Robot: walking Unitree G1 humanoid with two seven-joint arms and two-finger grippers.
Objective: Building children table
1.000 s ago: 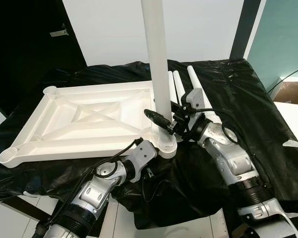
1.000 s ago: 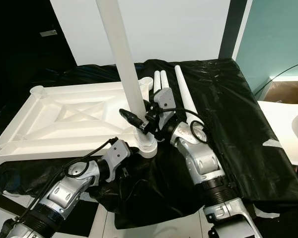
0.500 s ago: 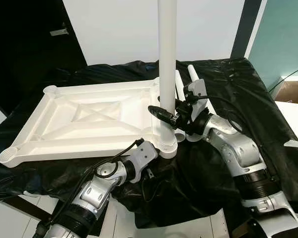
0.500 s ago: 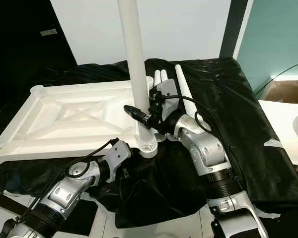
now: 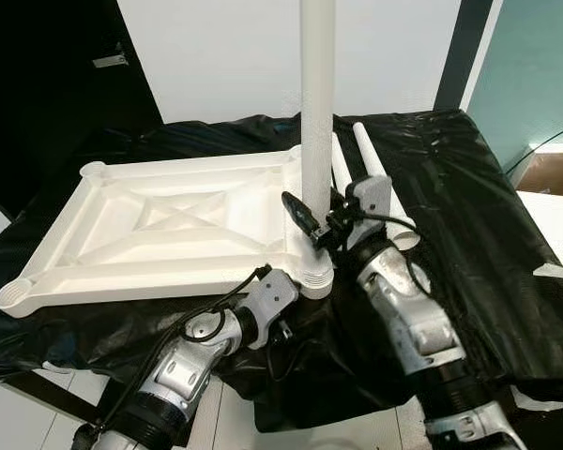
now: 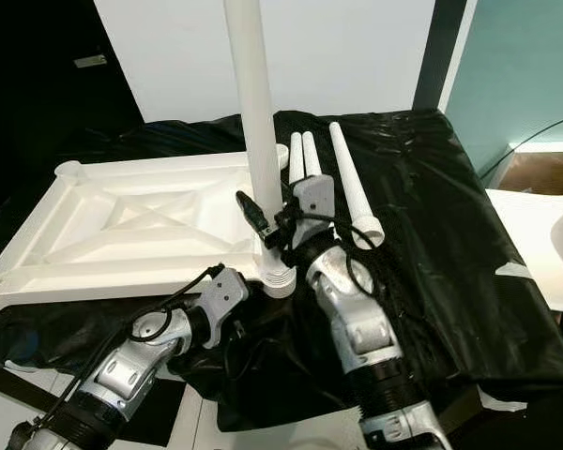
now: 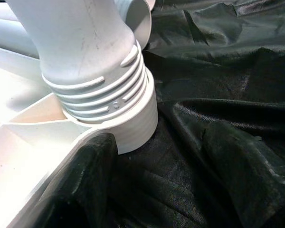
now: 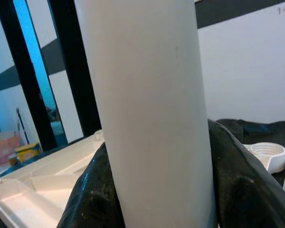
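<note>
Backdrop: white wall (image 5: 216,56) is seen behind the work area, with a dark opening at the robot's left and a teal panel at its right.
Work surface: crinkled, glossy black plastic sheet (image 5: 469,206) is spread over the support, hanging in folds at the near edge.
Tabletop: white moulded plastic tabletop (image 5: 159,230) is laid upside down on the sheet, ribbed with a crossed brace, with a round socket at each visible corner.
Upright leg: smooth white tubular table leg (image 5: 316,112) is stood vertically in the near corner socket (image 7: 128,128) at the robot's right end of the tabletop; its base is ringed with ridged threads.
Spare legs: three tapered white legs (image 6: 352,192) are laid side by side on the sheet, just behind the upright leg.
Right gripper (image 5: 310,223): it is clamped around the upright leg low down, a little above the socket; in the right wrist view a black finger is pressed against each side of the tube.
Left gripper (image 7: 156,166): it is placed at the near edge of the tabletop, below and beside the socket; its fingers (image 7: 85,185) are spread apart, one lying against the tabletop rim, nothing clasped between them.
</note>
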